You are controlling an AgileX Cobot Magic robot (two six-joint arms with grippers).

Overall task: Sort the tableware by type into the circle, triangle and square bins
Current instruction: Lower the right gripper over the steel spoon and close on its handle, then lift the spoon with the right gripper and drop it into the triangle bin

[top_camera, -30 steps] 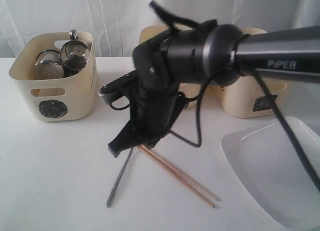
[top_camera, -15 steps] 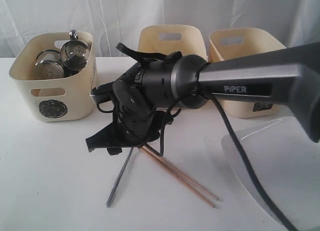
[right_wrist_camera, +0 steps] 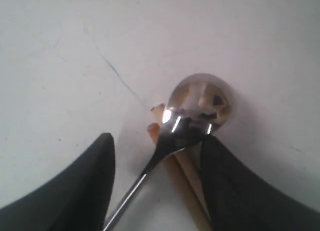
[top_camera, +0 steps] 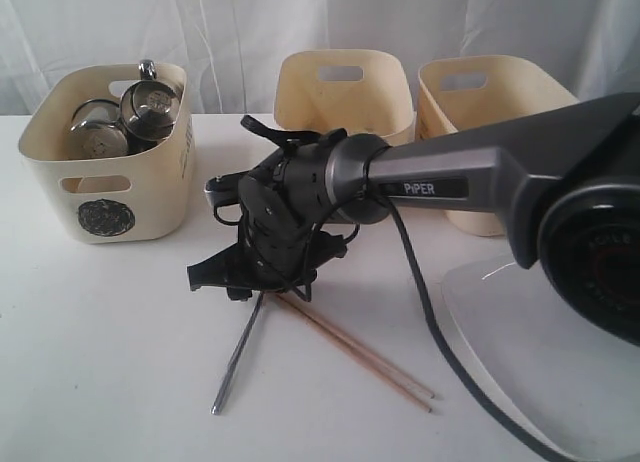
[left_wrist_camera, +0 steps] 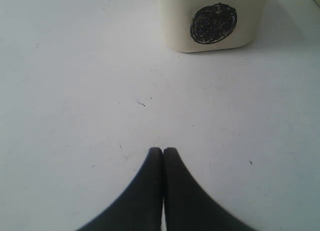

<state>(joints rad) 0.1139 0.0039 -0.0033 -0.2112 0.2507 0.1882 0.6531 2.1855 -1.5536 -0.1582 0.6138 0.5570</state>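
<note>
My right gripper (top_camera: 248, 285) (right_wrist_camera: 158, 138) hangs low over the table, open, its jaws either side of the steel spoon's neck. The spoon (right_wrist_camera: 200, 102) lies with its bowl across the ends of the two wooden chopsticks (right_wrist_camera: 159, 122); its handle (top_camera: 236, 354) and the chopsticks (top_camera: 370, 362) stretch toward the front edge. The circle bin (top_camera: 105, 182) (left_wrist_camera: 175, 26) holds steel mugs (top_camera: 150, 107). The left gripper (left_wrist_camera: 163, 151) is shut on nothing above bare table in front of that bin. A large white plate (top_camera: 570, 382) lies at the right.
Two more cream bins stand at the back, one in the middle (top_camera: 345, 87) and one to the right (top_camera: 490, 97); the right arm (top_camera: 450, 182) hides their front marks. A white curtain closes the back.
The right arm has swung down and to the left, bringing its open gripper close over the spoon's head. Spoon, chopsticks and bins have not moved.
</note>
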